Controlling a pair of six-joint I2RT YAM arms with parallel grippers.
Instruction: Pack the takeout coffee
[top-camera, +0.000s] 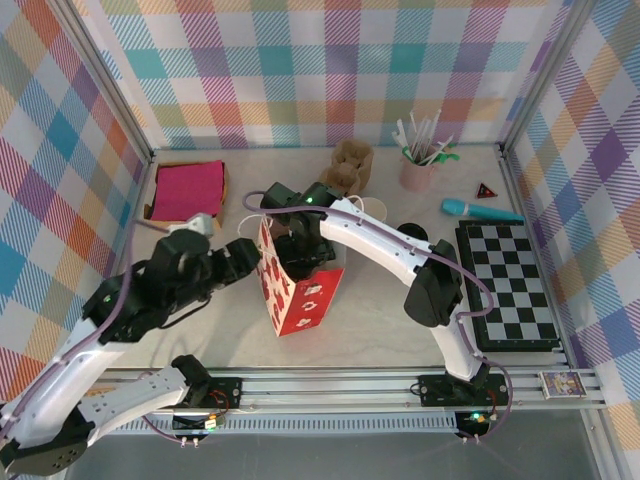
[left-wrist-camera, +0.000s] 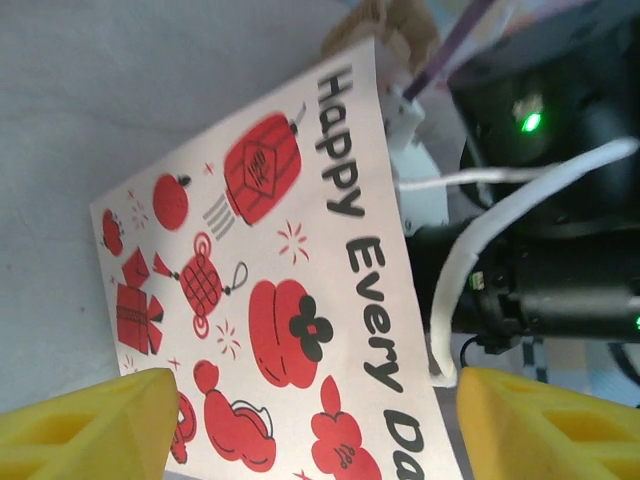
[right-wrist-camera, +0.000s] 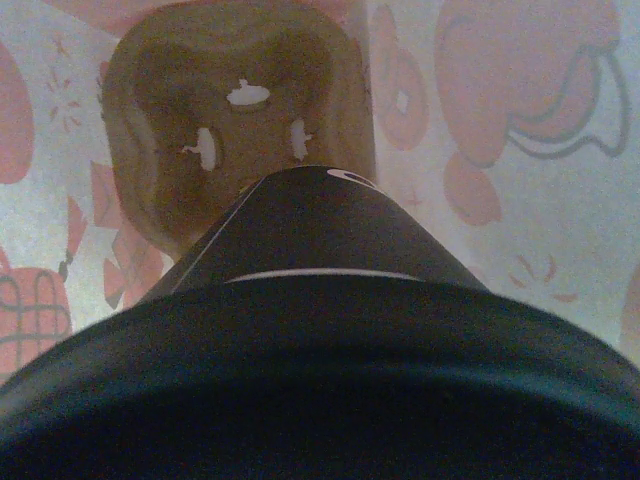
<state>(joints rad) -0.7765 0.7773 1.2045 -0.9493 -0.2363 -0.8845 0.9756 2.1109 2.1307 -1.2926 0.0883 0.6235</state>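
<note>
A white paper bag (top-camera: 297, 290) printed with red lanterns stands in the middle of the table. My right arm (top-camera: 380, 245) reaches down through the bag's open top, and the bag hides its fingers. In the right wrist view the takeout coffee (right-wrist-camera: 310, 230) hangs right under the camera inside the bag. Its black lid (right-wrist-camera: 320, 380) spreads across the bottom edge, and its dark body points down at a brown pulp carrier (right-wrist-camera: 230, 110) on the bag's floor. My left gripper (left-wrist-camera: 315, 420) is open, its yellow fingertips (left-wrist-camera: 90, 425) spread wide, with the bag's printed face (left-wrist-camera: 270, 300) beyond them.
A box with a pink cloth (top-camera: 188, 190) sits at the back left. Brown carriers (top-camera: 350, 165) and a cup of stirrers (top-camera: 418, 165) stand at the back. A teal-handled tool (top-camera: 480, 210) and a checkerboard (top-camera: 510, 285) lie on the right.
</note>
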